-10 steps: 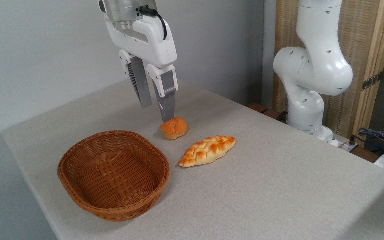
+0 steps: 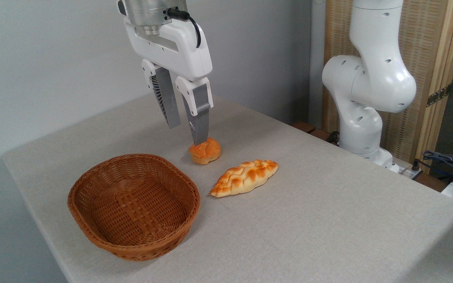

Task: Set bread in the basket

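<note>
On the counter (image 2: 328, 220), we are seeing our hand (image 2: 187, 135) hanging open, empty, above one basket's rim, near one bread

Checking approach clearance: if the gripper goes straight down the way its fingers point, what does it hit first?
Probably the basket's right rim: the open gripper points down, its near finger's tip high above the table, only overlapping the bun in the view. Depth is unclear; the near finger may meet the grey table.
</note>
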`<control>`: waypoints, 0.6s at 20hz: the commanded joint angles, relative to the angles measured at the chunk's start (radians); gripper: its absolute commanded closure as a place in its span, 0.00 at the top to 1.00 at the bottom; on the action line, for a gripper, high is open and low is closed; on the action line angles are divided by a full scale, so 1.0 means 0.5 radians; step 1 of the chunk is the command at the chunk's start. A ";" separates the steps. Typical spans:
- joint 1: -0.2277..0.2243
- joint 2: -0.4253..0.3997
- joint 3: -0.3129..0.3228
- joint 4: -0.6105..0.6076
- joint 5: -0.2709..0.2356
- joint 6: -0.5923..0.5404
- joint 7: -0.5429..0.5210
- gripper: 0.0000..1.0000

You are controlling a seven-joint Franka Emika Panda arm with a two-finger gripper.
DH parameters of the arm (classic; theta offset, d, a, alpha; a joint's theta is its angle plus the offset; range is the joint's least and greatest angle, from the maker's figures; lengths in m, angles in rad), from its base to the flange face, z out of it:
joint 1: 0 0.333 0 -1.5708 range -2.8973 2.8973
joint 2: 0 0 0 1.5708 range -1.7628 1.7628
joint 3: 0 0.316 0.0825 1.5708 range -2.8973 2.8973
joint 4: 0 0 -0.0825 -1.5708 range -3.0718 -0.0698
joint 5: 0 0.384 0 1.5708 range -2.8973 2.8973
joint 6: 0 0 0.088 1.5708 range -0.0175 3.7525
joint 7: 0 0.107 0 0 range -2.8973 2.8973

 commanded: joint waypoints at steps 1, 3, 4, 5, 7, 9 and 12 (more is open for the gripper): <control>-0.005 -0.095 -0.007 -0.101 -0.044 -0.043 -0.002 1.00; -0.023 -0.196 -0.031 -0.254 -0.044 -0.018 -0.002 1.00; -0.042 -0.224 -0.050 -0.319 -0.047 -0.015 -0.002 1.00; -0.081 -0.236 -0.062 -0.365 -0.050 -0.015 -0.020 1.00; -0.182 -0.264 -0.065 -0.479 -0.050 -0.015 -0.024 1.00; -0.253 -0.298 -0.071 -0.598 -0.095 0.058 -0.024 1.00; -0.342 -0.316 -0.105 -0.758 -0.169 0.224 -0.024 1.00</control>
